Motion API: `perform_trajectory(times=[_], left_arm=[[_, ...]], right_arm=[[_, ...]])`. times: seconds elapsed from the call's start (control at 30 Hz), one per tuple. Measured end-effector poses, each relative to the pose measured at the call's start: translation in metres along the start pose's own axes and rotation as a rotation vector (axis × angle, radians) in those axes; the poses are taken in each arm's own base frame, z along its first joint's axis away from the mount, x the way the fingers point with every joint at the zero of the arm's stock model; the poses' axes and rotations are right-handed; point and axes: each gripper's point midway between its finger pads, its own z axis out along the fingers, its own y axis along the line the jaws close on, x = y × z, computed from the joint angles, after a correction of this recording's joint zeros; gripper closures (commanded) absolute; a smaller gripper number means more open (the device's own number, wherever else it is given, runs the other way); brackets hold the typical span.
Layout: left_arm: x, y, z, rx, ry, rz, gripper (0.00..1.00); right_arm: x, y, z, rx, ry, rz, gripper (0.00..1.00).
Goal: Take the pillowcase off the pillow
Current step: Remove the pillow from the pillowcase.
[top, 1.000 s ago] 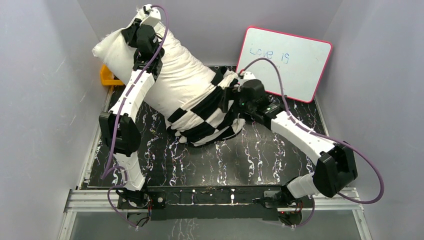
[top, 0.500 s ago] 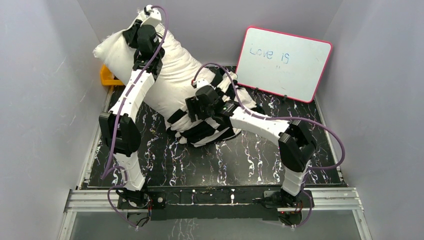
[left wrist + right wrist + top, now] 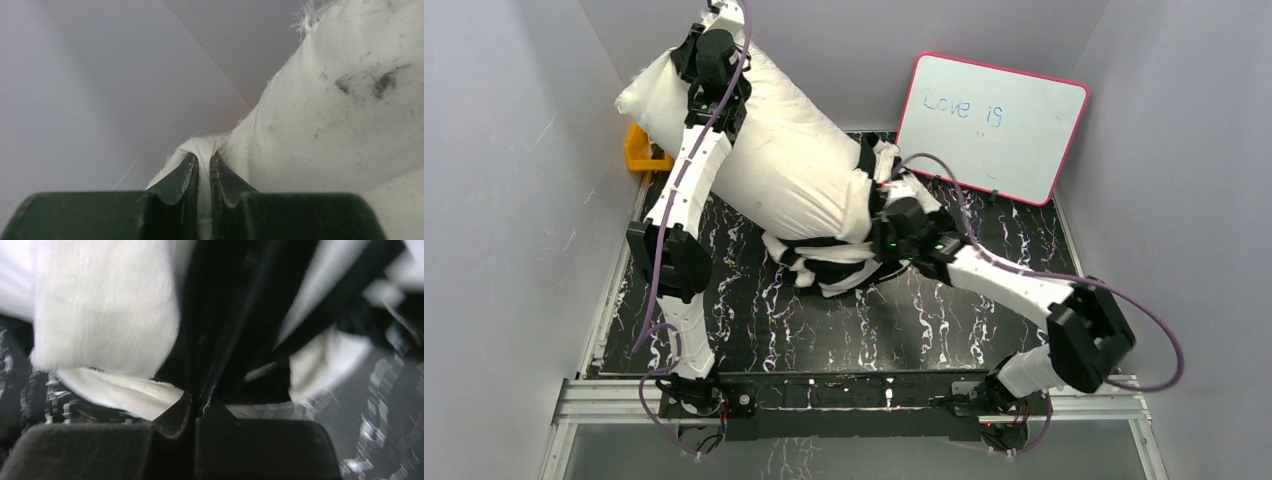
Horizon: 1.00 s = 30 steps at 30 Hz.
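Top external view shows one black marbled worktop (image 3: 904,320) carrying one white pillow (image 3: 784,160), its far end raised toward the left corner. One whiteboard (image 3: 994,125) leans at the far right. One checkered pillowcase (image 3: 834,265) bunches around the pillow's lower end. One orange bin (image 3: 639,150) peeks out behind the pillow. Of two grippers, the left gripper (image 3: 203,160) pinches the pillow's upper corner and the right gripper (image 3: 197,405) clamps pillowcase fabric.
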Motion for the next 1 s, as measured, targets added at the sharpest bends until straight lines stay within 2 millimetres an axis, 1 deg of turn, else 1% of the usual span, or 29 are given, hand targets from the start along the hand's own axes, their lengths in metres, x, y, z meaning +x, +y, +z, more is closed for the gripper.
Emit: perform_trajectory(times=[0.03,0.1,0.17,0.23,0.27,0.37,0.43,0.47,0.53,0.6,0.63,0.67,0.7,0.73,0.77,0.8,0.83,0.87,0.9,0.93,0.97,1.0], left_arm=[[0.002,0.003,0.004,-0.006,0.009,-0.002,1.00],[0.009,0.007,0.009,-0.012,0.029,0.004,1.00],[0.014,0.008,0.015,-0.013,0.045,0.019,1.00],[0.016,0.010,0.022,-0.008,0.039,0.037,1.00],[0.016,0.016,0.025,-0.018,0.037,0.043,1.00],[0.015,0.048,0.037,-0.083,0.029,0.022,1.00],[0.015,0.073,0.041,-0.129,0.026,0.007,1.00],[0.016,0.082,0.042,-0.144,0.028,0.002,1.00],[0.017,0.098,0.042,-0.167,0.030,-0.009,1.00],[0.015,0.105,0.036,-0.159,0.020,-0.029,1.00],[0.014,0.102,0.030,-0.123,0.007,-0.029,1.00],[0.011,0.097,0.022,-0.078,-0.007,-0.023,0.91],[0.010,0.086,0.009,-0.014,-0.024,-0.007,0.68],[0.008,0.070,-0.008,0.073,-0.051,0.016,0.31],[0.008,0.047,-0.032,0.186,-0.080,0.039,0.20],[0.007,0.020,-0.062,0.320,-0.113,0.050,0.09],[0.007,-0.002,-0.086,0.428,-0.132,0.045,0.02],[0.006,-0.031,-0.120,0.578,-0.154,0.006,0.02],[0.010,-0.053,-0.147,0.708,-0.152,-0.040,0.02],[0.017,-0.065,-0.164,0.804,-0.136,-0.086,0.02],[0.034,-0.075,-0.178,0.915,-0.082,-0.164,0.02],[0.048,-0.077,-0.181,0.963,-0.029,-0.215,0.02]], right_arm=[[0.012,-0.023,-0.006,0.019,0.021,0.054,1.00],[0.026,-0.066,-0.019,0.067,0.030,0.172,1.00],[0.028,-0.096,-0.031,0.109,0.010,0.264,1.00],[0.027,-0.121,-0.046,0.152,-0.018,0.338,1.00],[0.028,-0.131,-0.053,0.179,-0.022,0.364,1.00],[0.045,-0.164,-0.065,0.268,0.021,0.451,1.00],[0.058,-0.183,-0.069,0.309,0.048,0.525,1.00],[0.062,-0.188,-0.071,0.319,0.053,0.548,1.00],[0.067,-0.194,-0.075,0.328,0.062,0.579,1.00],[0.068,-0.195,-0.077,0.329,0.065,0.586,0.94],[0.067,-0.194,-0.078,0.321,0.067,0.585,0.92],[0.066,-0.193,-0.078,0.310,0.068,0.586,0.90],[0.064,-0.191,-0.078,0.298,0.067,0.583,0.89],[0.061,-0.188,-0.077,0.281,0.065,0.579,0.87],[0.057,-0.186,-0.077,0.268,0.063,0.574,0.85],[0.053,-0.185,-0.076,0.260,0.060,0.568,0.82],[0.051,-0.185,-0.076,0.257,0.060,0.564,0.77],[0.048,-0.185,-0.075,0.253,0.064,0.559,0.73],[0.045,-0.185,-0.074,0.251,0.067,0.556,0.69],[0.044,-0.185,-0.073,0.247,0.069,0.553,0.66],[0.041,-0.184,-0.072,0.243,0.068,0.550,0.63],[0.038,-0.183,-0.071,0.235,0.067,0.549,0.62]])
